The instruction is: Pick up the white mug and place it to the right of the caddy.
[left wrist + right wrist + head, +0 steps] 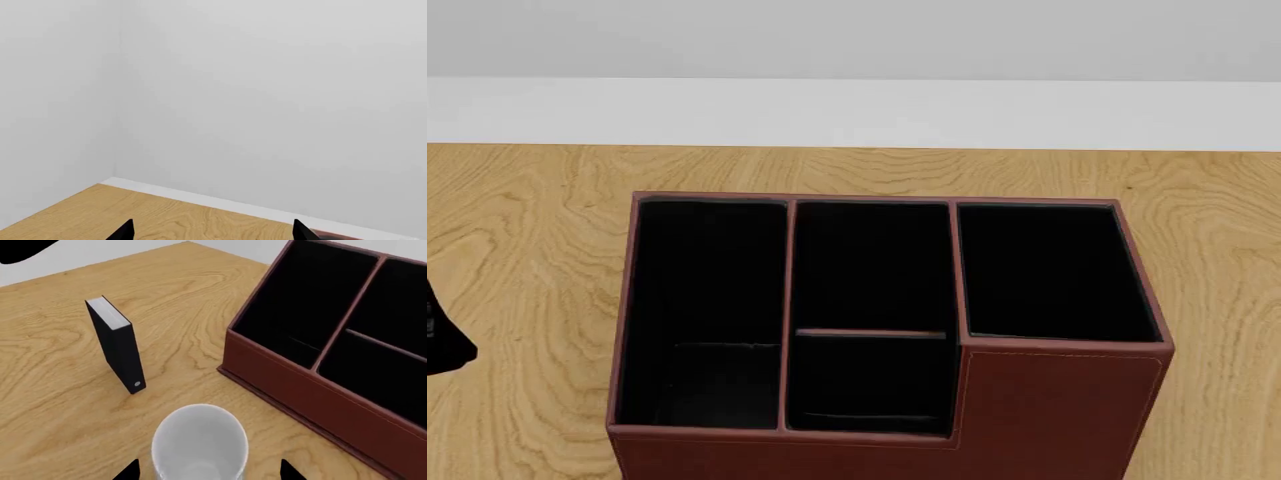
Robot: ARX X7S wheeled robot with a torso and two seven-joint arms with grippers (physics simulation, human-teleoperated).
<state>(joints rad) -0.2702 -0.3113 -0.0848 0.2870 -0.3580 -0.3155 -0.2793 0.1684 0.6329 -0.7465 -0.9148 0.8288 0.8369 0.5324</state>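
Right claw [208, 471] sits spread apart either side of the white mug [199, 442] at bottom centre, lined up to grab it. Caddy [333, 355] fills the right of frame, black book [117, 342] stands upper left.

Upright empty white mug [199, 444], beside reddish-brown four-compartment caddy [313, 385]

Reddish-brown caddy [1054, 410], four black compartments, on wooden table [521, 230] near white wall.
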